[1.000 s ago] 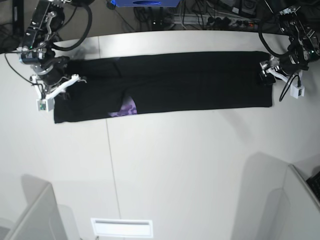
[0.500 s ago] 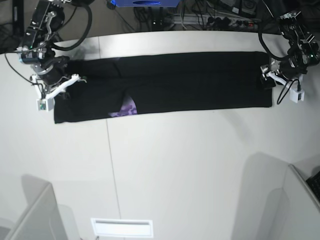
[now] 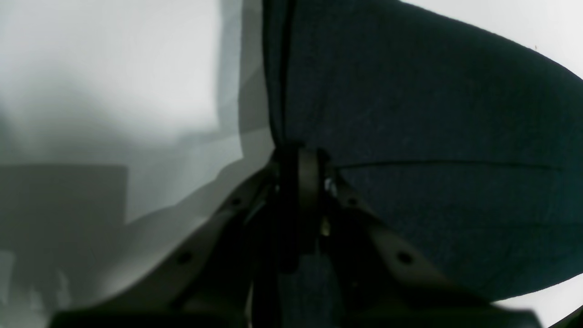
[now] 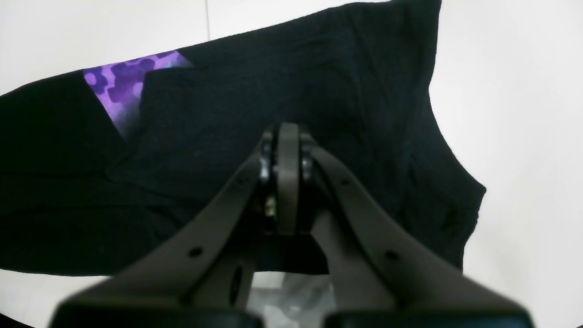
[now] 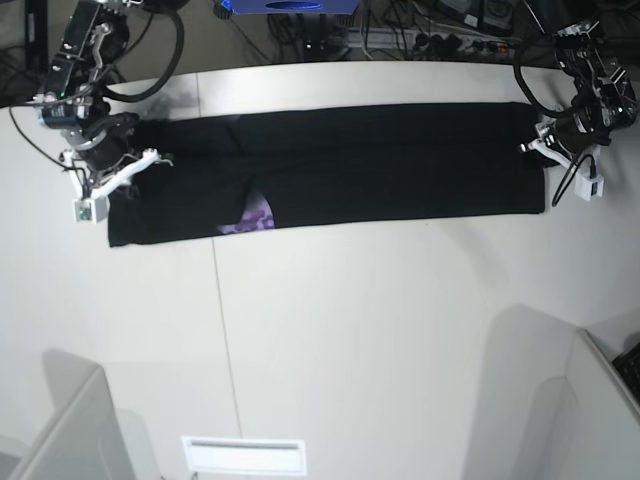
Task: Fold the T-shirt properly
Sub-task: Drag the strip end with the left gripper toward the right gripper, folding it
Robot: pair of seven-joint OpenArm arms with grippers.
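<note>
T-shirt [image 5: 330, 165] is lying as a long band on the white table [image 5: 350, 340], stretching between both tools; lengthwise folds look done, crosswise folds are remaining. Left gripper [image 3: 303, 171] is pinching the cloth edge at its end, jaws pressed together. Right gripper [image 4: 284, 150] is sitting pressed together over cloth; a grip isn't confirmable. Purple print [image 4: 123, 84] is peeking out ahead of it. Nothing is obstructing.

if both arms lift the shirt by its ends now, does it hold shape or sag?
Likely sags: the T-shirt is thin cloth lying flat in a long band on the table. Probably light. The loose flap by the purple print may fall open.
</note>
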